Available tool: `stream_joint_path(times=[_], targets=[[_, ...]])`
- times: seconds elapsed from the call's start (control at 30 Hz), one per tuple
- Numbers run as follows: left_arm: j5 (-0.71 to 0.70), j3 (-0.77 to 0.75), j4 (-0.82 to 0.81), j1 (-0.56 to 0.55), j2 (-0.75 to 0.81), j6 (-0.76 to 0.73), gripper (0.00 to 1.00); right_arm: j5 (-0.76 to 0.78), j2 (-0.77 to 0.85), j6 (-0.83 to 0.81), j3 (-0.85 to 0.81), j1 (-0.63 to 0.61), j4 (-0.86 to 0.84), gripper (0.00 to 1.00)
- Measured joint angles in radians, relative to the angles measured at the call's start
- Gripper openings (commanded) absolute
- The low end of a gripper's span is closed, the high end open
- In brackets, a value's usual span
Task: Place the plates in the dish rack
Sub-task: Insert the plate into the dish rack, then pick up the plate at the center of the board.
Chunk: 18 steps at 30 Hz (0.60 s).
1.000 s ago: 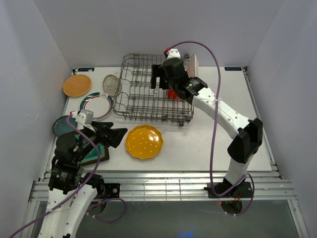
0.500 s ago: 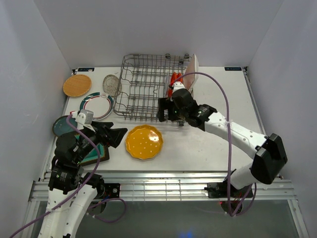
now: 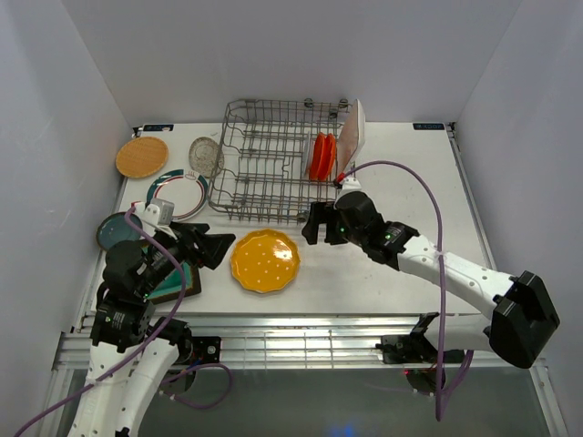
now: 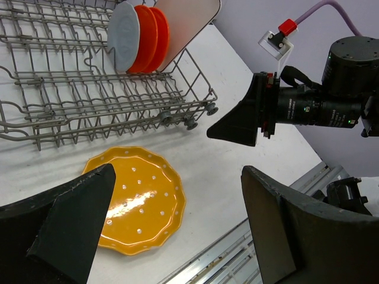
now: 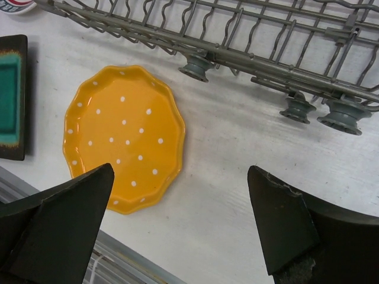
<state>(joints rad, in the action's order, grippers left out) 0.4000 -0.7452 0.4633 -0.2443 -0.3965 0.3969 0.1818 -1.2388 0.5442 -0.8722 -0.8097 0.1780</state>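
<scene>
While both jaws gape empty | yellow plate (image 3: 264, 260) lies flat between them

White arms (image 3: 465, 278), purple cables (image 3: 441, 314); apparently red-tipped

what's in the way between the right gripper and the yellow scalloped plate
Nothing visible. The open right gripper hovers beside the yellow scalloped plate with only bare white table between them; the grey wire dish rack sits behind, off that path.
</scene>
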Motion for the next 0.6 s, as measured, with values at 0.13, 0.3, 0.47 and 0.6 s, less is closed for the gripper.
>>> stream_joint_path(times=[0.13,0.3,0.47,0.6], targets=[[0.000,0.000,0.000,0.000,-0.001,0.000,0.98,-0.026,-0.018,0.013,0.015,0.000,-0.056,0.95],[0.000,0.000,0.000,0.000,-0.010,0.000,0.98,-0.058,-0.050,0.030,0.050,0.000,-0.130,0.92],[0.001,0.000,0.000,0.000,-0.013,0.000,0.98,-0.084,-0.097,0.037,0.054,-0.005,-0.162,0.92],[0.001,0.000,0.000,0.000,-0.013,0.000,0.98,-0.087,-0.127,0.044,0.053,-0.024,-0.177,0.92]])
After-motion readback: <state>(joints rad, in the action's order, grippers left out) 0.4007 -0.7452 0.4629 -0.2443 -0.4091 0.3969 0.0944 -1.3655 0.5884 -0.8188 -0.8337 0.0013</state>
